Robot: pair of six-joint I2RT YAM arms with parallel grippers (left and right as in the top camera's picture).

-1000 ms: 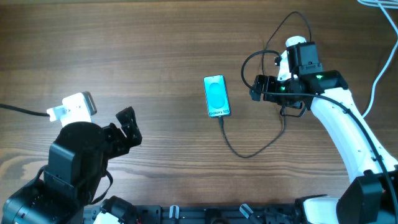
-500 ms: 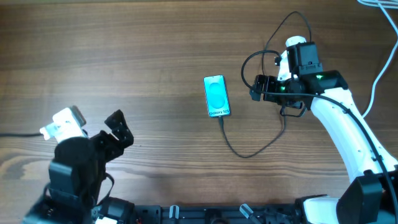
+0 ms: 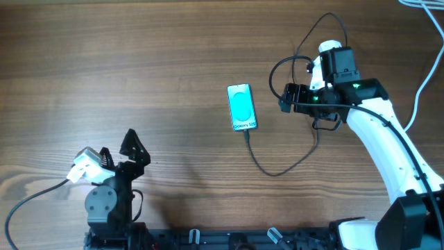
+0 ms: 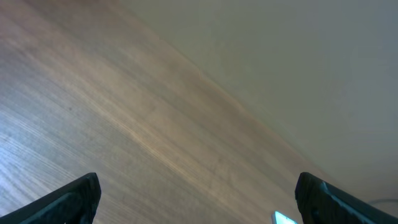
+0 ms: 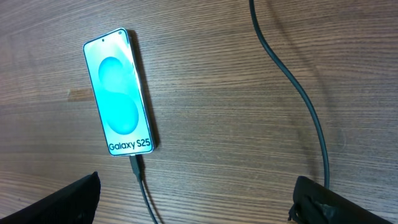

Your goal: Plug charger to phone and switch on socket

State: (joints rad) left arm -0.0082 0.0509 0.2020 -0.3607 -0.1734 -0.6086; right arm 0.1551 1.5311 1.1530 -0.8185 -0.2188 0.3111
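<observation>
Overhead: the wood-grain table (image 3: 152, 48) was mostly bare. The right arm (image 3: 378, 132) was reached in from the right edge. The left arm (image 3: 107, 201) was folded up at the near left edge, well apart from all task items.

The right gripper (image 5: 196, 186) was held near the phone's right side, not touching it. Its jaws were spread wide and nothing was gripped. The left gripper (image 4: 198, 186) was likewise wide and empty, pointed across bare table.

The charger cable (image 3: 281, 171) was looped loosely between the phone and the right arm. The phone (image 3: 241, 106) lay flat near table centre, screen lit cyan. In the right wrist view the plug tip (image 5: 135, 163) was seen meeting the phone's bottom edge. It looked seated, though depth of insertion could not be confirmed.

Judged step: plugging in was probably done and switching on the socket was left. The socket was not seen in any view. A thick white cord (image 3: 422, 48) was run off the top right corner and likely led to it.

Next move would call for locating the strip, narrowing the jaws and pressing the switch with a fingertip, with the loose cable loop kept clear.

Surface: matte brown wood with no clutter. Room: beyond the table's far edge only a plain pale backdrop (image 4: 298, 62) was seen. Wall or floor could not be told.
</observation>
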